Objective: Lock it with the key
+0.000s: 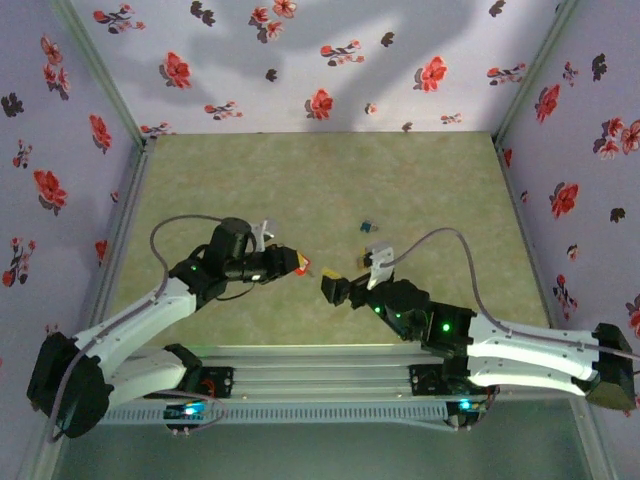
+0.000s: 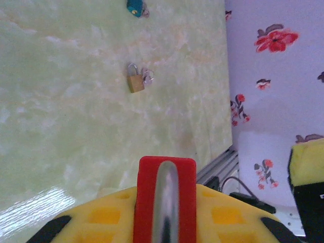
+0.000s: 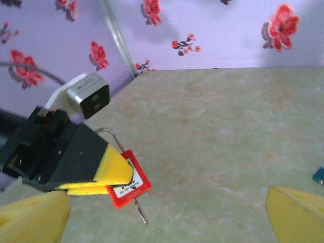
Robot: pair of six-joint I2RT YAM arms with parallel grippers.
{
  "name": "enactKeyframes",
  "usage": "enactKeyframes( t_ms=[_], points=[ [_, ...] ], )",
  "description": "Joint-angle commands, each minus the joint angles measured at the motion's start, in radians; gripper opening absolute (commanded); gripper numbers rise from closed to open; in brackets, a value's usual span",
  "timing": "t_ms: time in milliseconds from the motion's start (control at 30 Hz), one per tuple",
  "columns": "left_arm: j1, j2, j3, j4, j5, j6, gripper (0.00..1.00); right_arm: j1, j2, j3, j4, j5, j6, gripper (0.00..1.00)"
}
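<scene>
Inside the clamped left end effector (image 3: pixel 121 177) sits a red, white-labelled padlock (image 3: pixel 129 186); right end effector (image 3: pixel 167 215) gapes.

Left gripper (image 2: pixel 166 225), yellow pads clamped on a red block (image 2: pixel 147 177) with a silvery metal strip down its middle. Ahead of the fingers, well apart on the pale green table (image 2: pixel 61 126): a brass padlock (image 2: pixel 134 82) lying flat, small silvery keys (image 2: pixel 148 77) touching its right side. Farther ahead, a teal object (image 2: pixel 134 7) at the frame's edge. Right of the gripper, flowered wall (image 2: pixel 273 91), metal rail (image 2: pixel 217 169), another yellow pad (image 2: pixel 307 162).
</scene>
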Motion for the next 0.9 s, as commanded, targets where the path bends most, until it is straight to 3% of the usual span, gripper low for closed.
enactKeyframes(
  t_ms=[0, 533, 867],
  points=[
    [0.008, -0.002, -0.038, 0.183, 0.004, -0.103, 0.00, -0.022, -0.009, 0.004, -0.043, 0.050, 0.212, 0.99],
    [0.004, 0.088, -0.143, 0.569, -0.071, -0.291, 0.00, -0.058, 0.044, 0.044, -0.095, 0.093, 0.737, 0.99],
    [-0.014, 0.179, -0.188, 0.774, -0.109, -0.375, 0.00, -0.060, 0.165, 0.103, -0.107, 0.110, 0.947, 0.95]
  ],
)
